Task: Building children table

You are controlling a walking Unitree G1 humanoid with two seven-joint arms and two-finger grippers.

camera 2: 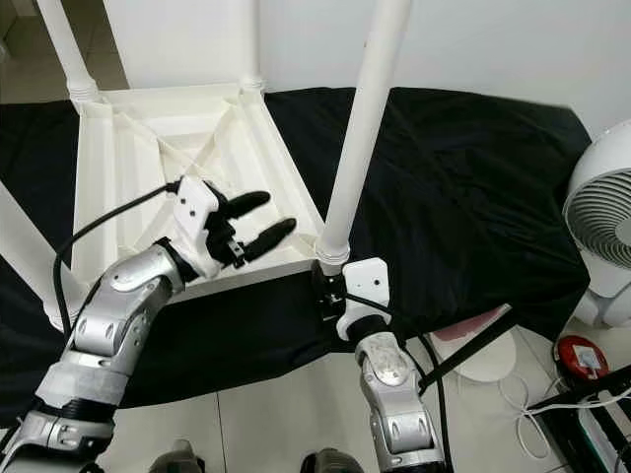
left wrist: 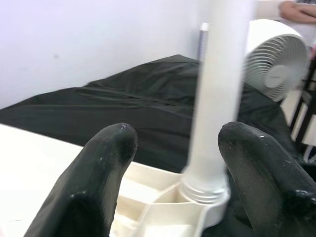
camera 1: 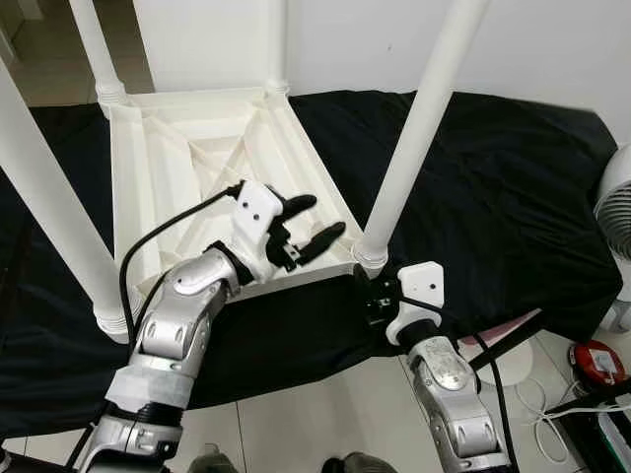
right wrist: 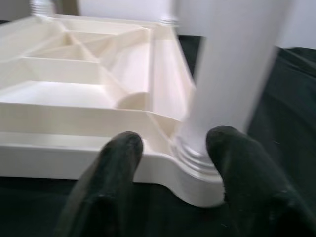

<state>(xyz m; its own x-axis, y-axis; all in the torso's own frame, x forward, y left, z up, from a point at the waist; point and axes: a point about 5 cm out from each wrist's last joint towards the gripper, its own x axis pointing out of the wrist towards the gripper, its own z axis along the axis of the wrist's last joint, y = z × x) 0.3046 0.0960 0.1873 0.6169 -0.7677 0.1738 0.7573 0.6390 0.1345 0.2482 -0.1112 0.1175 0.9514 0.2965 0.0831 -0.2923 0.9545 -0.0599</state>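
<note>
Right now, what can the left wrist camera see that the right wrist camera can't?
Left wrist view alone: a white fan behind the black cloth, plus the left end effector, fingers apart. Right wrist view alone: the far end of the ribbed underside of the upturned white table and the right end effector, open near the corner socket. Both share the same white table leg standing in that corner.
</note>
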